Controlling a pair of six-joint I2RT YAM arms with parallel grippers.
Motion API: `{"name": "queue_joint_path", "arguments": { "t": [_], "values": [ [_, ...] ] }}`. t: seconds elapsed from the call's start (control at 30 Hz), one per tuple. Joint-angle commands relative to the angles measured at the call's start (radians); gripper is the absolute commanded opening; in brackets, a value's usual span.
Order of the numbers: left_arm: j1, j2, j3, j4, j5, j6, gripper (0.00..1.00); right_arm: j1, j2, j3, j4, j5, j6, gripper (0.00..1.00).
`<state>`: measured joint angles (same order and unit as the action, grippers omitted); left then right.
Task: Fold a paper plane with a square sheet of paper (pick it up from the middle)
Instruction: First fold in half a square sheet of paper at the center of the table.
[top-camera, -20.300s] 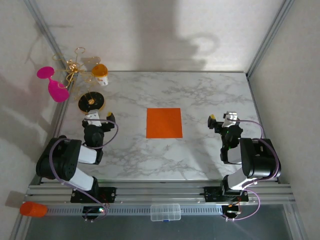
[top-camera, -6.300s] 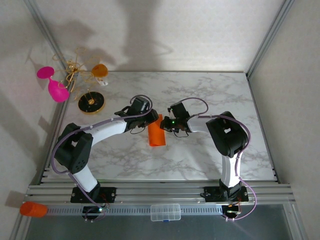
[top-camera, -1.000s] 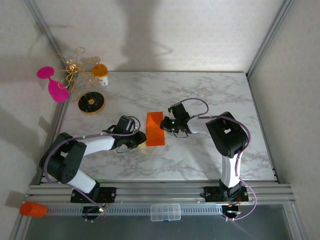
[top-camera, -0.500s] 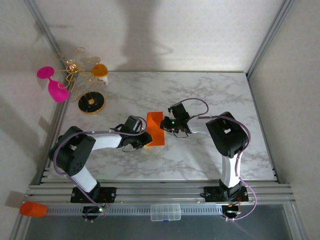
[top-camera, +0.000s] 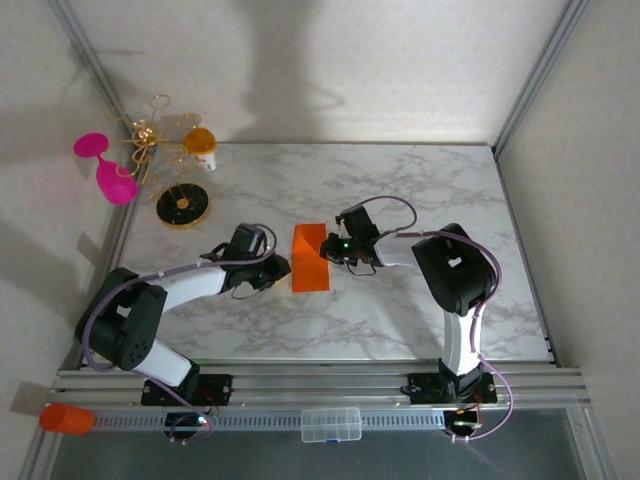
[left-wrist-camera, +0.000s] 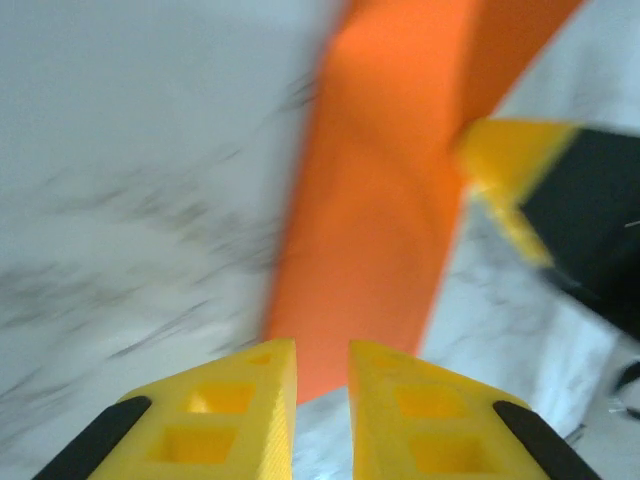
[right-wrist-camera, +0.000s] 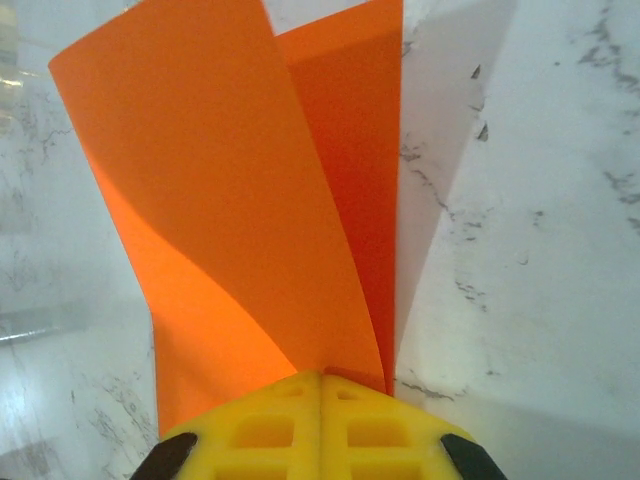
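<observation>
Up close, the right end effector is pinching the curled square sheet of paper. Overhead, the left end effector, narrowly parted and empty, is retreating leftward from it.

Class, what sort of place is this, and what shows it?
Probably a robotics lab cell: two arms bolted to a metal rail, a marble-patterned table walled in white, and the right gripper pinching a folded orange sheet of paper.
</observation>
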<state>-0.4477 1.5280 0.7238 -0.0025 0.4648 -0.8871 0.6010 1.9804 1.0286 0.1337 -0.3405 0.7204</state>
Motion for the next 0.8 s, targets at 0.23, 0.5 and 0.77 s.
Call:
{"name": "queue_joint_path", "arguments": {
  "t": [0.23, 0.5, 0.77],
  "values": [
    [0.004, 0.289, 0.275, 0.109, 0.010, 0.039, 0.20, 0.005, 0.138, -0.030, -0.305, 0.184, -0.133, 0.03],
    [0.012, 0.375, 0.286, 0.115, -0.012, 0.059, 0.19, 0.005, 0.149, 0.002, -0.339, 0.190, -0.178, 0.02],
    [0.061, 0.401, 0.230, 0.136, -0.043, 0.078, 0.19, 0.003, 0.159, -0.002, -0.360, 0.216, -0.176, 0.02]
  ]
}}
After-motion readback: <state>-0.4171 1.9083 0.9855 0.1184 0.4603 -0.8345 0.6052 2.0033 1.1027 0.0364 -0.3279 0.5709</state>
